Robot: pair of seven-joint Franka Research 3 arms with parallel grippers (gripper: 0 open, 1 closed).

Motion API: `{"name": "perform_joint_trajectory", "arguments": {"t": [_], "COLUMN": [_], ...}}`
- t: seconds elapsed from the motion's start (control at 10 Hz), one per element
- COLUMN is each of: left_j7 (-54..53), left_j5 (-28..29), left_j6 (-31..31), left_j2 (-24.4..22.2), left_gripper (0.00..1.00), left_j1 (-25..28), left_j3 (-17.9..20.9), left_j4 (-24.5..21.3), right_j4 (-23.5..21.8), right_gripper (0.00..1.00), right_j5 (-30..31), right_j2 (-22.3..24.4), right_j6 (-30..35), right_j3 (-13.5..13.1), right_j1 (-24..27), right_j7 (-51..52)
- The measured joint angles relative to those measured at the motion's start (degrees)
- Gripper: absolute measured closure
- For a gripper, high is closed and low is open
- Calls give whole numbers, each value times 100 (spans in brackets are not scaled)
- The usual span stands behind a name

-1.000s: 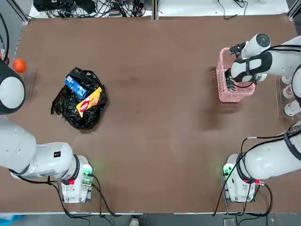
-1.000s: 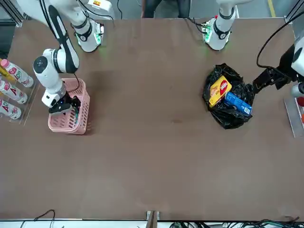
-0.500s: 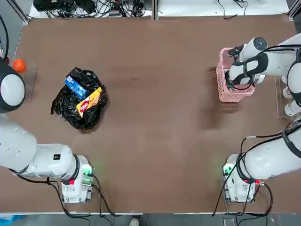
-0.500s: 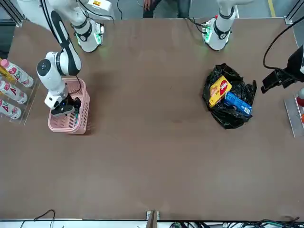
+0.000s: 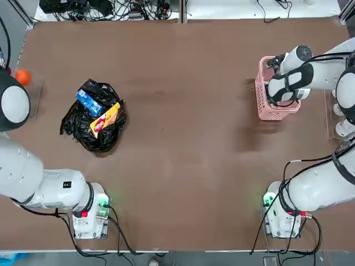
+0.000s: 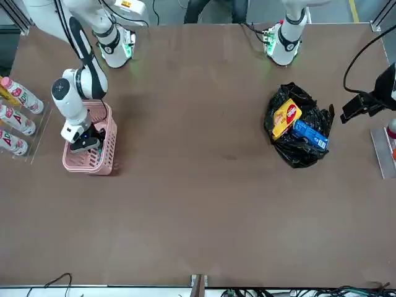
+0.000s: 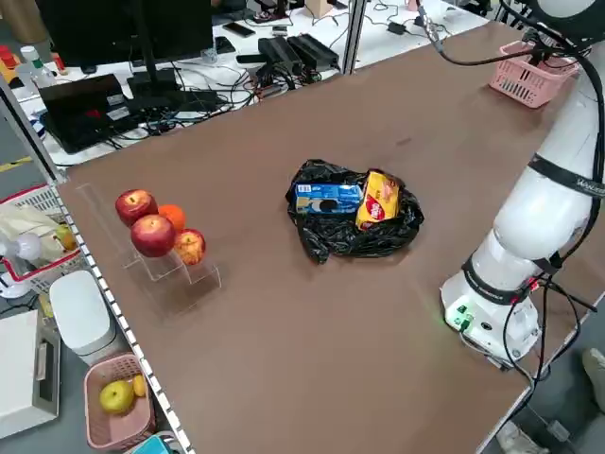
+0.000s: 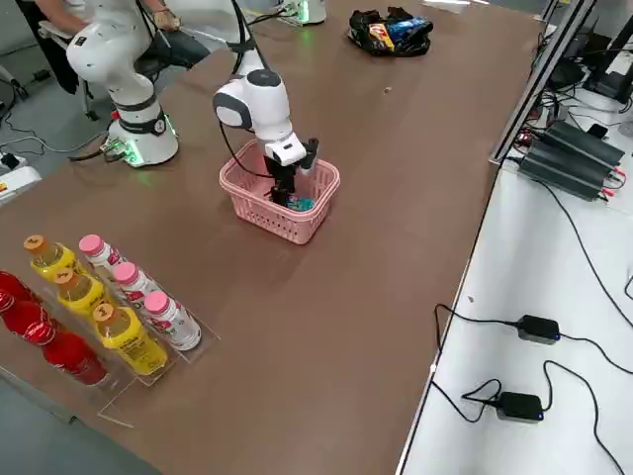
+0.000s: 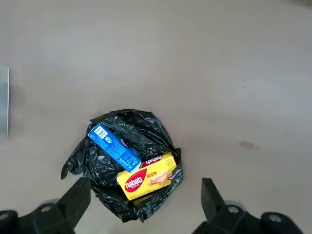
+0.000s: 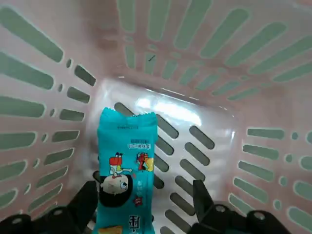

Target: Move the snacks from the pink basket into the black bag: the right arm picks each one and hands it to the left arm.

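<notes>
I see the right gripper (image 10: 141, 204) lowered inside the pink basket (image 5: 260, 91), which sits at the far right of the table (image 5: 177, 138) from my overhead view. Its wrist camera shows the two fingers (image 10: 85, 200) spread apart with the small teal packet (image 10: 126, 170) lying flat on the basket floor between them; one finger is just beside the packet's edge, the other stands clear of it, so the jaws are unclenched and nothing is gripped that I can make out. From the right side view the teal packet (image 8: 300, 204) shows at the bottom of the basket under the gripper. The black bag (image 5: 93, 116) lies on the left part of the table, well apart from the basket, with the blue packet (image 5: 89, 102) and the long yellow packet (image 5: 105, 119) resting on top of it, side by side and touching. The left gripper (image 9: 146, 204) hangs above the table near the bag, looking down on it, with its fingers wide apart and empty. White bottles (image 6: 15, 117) stand in a clear rack just right of the basket, and red and orange fruits (image 7: 156, 227) sit in a stand at the far left edge.
</notes>
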State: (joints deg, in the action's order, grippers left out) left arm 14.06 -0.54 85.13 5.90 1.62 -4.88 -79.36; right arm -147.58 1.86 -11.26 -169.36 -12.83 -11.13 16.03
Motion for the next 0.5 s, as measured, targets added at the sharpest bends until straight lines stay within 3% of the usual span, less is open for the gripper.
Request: {"name": "perform_joint_trajectory", "arguments": {"t": [0.5], "left_j7": [-1], "left_j5": [0], "left_j6": [0], "left_j2": [0], "left_gripper": [0], "left_j1": [34], "left_j3": [7], "left_j4": [3], "right_j4": [-1], "right_gripper": [12], "right_j5": [0], "right_j2": [-254], "right_j6": [-353], "right_j3": [9], "right_j1": [0], "right_j7": [0]}}
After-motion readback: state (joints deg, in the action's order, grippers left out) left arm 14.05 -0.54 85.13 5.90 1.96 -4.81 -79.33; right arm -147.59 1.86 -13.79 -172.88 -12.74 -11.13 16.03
